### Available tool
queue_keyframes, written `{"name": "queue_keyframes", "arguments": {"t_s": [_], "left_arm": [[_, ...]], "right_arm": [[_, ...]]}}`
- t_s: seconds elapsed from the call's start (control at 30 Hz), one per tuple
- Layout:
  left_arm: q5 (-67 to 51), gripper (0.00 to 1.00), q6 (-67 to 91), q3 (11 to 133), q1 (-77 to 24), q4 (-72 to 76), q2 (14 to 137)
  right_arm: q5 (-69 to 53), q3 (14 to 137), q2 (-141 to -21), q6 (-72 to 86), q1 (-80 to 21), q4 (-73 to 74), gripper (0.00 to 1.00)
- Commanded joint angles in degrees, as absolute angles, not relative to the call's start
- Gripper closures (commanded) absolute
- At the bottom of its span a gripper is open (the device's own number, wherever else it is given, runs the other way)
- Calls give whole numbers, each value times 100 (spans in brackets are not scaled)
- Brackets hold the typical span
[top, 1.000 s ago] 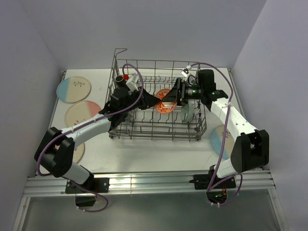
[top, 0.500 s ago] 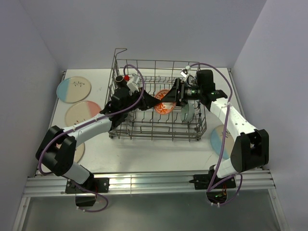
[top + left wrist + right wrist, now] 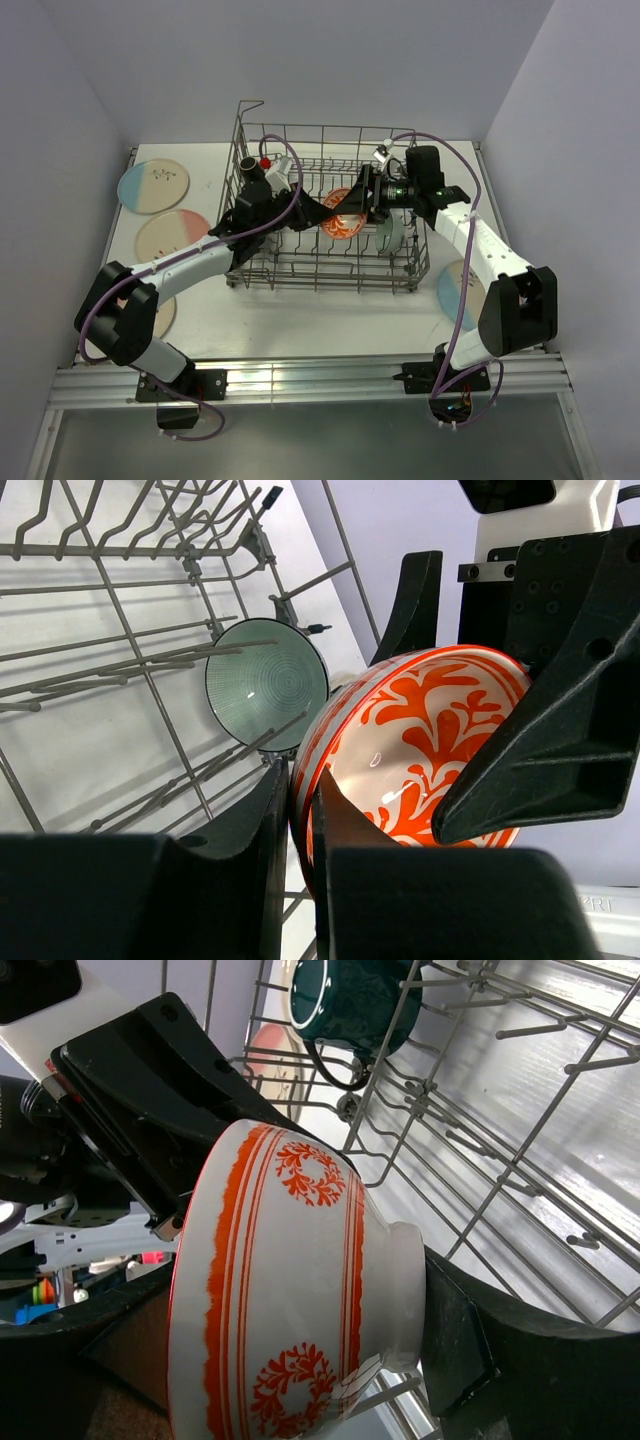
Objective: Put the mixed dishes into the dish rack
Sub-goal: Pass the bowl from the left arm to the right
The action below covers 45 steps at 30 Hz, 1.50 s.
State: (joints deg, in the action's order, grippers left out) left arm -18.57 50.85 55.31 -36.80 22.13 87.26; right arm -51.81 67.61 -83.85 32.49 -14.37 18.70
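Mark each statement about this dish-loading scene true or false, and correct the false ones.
1. The left gripper pinches the rim of the orange-red bowl. True.
2. The pale green bowl lies on the table. False: it lies among the tines of the dish rack.
3. A teal mug is in the dish rack. True.
4. The plates stand in the rack. False: they lie flat on the table beside it.

White table (image 3: 320, 320), lavender walls (image 3: 300, 60)
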Motion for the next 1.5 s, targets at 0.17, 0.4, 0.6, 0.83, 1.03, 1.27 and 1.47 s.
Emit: {"name": "queue_keyframes", "arguments": {"t_s": [0.17,0.4,0.6,0.83,1.03,1.27,1.47], "left_arm": [[-2171,100,5317,6021,-3902,2935,8622],[-2197,100,5431,6091,-3955,3067,8745],[-2276,100,5651,6126,-4016,3357,8886],[-2303,100,5809,6143,-4043,3638,8939],[-2320,100,5880,6152,-4043,3831,8869],[-2285,100,5862,6091,-4043,4025,8657],[-2189,100,5757,5959,-4043,4096,8482]], "right_arm": [[-5089,6979,-8517,3225,-1538,1644,24],[-5168,6899,-8534,3366,-1538,1521,27],[-5203,6855,-8543,3419,-1547,1450,24],[-5203,6829,-8543,3436,-1547,1441,22],[-5194,6794,-8543,3463,-1547,1424,21],[-5264,6750,-8552,3551,-1521,1354,20],[-5528,6697,-8561,3735,-1398,1161,19]]}}
